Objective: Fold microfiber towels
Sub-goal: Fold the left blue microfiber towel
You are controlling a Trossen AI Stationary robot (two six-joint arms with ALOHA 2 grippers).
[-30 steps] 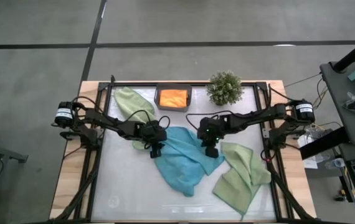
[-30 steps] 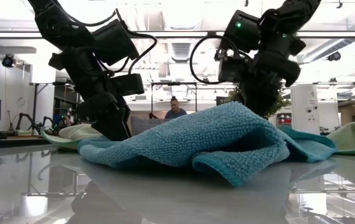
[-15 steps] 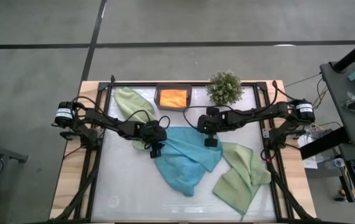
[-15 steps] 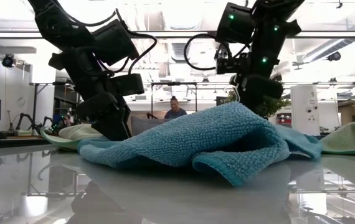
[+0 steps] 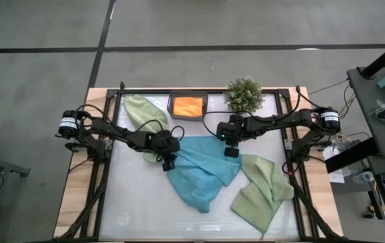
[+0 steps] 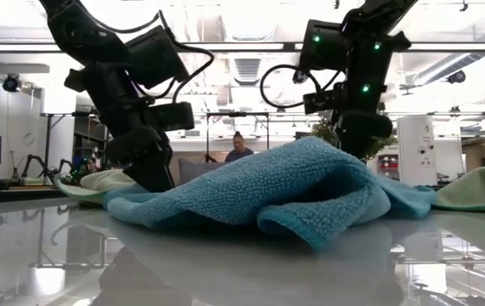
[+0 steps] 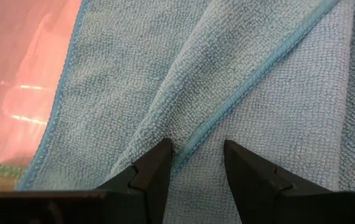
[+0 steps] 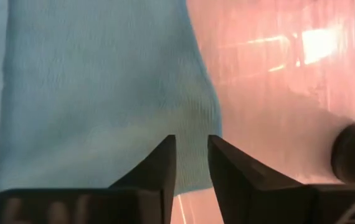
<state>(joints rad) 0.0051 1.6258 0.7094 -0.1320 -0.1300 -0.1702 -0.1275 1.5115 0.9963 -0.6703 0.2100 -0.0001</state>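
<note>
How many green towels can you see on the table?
2. One light green towel lies at the back left, partly under the left arm. The other green towel lies rumpled at the front right, beside the blue towel. More could be hidden under the blue one.

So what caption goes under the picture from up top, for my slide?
Two robot arms work a crumpled teal towel, left gripper at its left edge and right gripper at its top-right corner.
</note>
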